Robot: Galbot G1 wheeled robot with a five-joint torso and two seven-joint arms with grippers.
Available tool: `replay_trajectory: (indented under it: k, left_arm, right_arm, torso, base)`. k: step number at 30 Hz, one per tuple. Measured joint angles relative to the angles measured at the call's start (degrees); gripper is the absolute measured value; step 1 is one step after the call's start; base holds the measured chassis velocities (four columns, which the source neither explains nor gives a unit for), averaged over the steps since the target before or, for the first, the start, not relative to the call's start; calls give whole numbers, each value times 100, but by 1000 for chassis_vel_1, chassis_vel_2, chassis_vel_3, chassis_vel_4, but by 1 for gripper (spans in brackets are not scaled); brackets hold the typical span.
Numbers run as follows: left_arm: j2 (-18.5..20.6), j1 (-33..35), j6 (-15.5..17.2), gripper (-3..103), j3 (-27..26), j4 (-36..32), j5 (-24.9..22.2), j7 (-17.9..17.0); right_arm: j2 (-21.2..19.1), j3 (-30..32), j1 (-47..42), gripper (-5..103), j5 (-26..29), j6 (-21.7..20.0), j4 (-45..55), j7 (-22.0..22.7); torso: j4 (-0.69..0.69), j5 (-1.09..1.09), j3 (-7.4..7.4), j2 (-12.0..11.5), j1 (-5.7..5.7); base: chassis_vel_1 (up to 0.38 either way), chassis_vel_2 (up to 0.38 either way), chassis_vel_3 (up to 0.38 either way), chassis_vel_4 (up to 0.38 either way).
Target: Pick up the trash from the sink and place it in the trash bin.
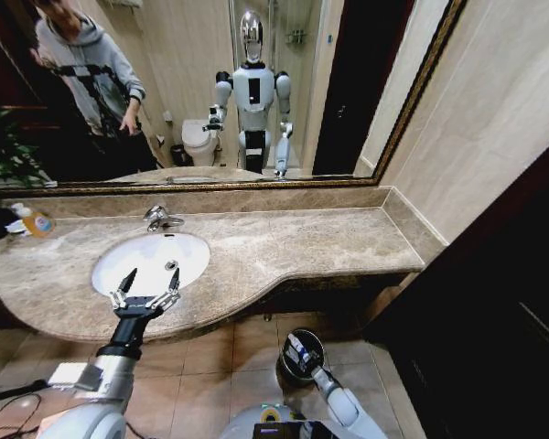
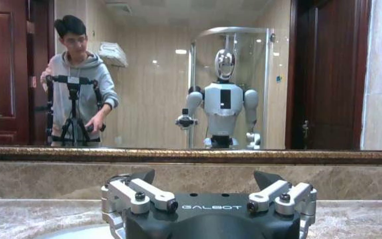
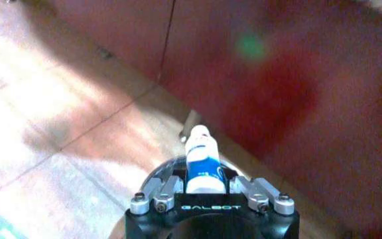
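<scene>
Holding a white tube with blue marks (image 3: 203, 167) pinched between its fingers, the right gripper (image 1: 304, 355) hangs over the black trash bin (image 1: 286, 367); release should come only once centred inside the rim. Left gripper (image 1: 145, 294) hovers spread open over the sink (image 1: 119, 256).

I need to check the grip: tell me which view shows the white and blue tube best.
The right wrist view: the white and blue tube stands close up between the right gripper's fingers, over the trash bin. The head view shows it small above the bin's rim on the floor. The left wrist view faces the mirror instead.
</scene>
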Motion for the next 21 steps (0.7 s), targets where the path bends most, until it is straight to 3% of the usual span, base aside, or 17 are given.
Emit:
replay_trajectory:
  k: [21]
  left_arm:
    - [0,0,0,100,0,0,0,0]
  right_arm:
    - [84,-106,739,31,-346,240,-1385,-67]
  torso:
    - [0,0,0,0,0]
  base:
    - [0,0,0,0]
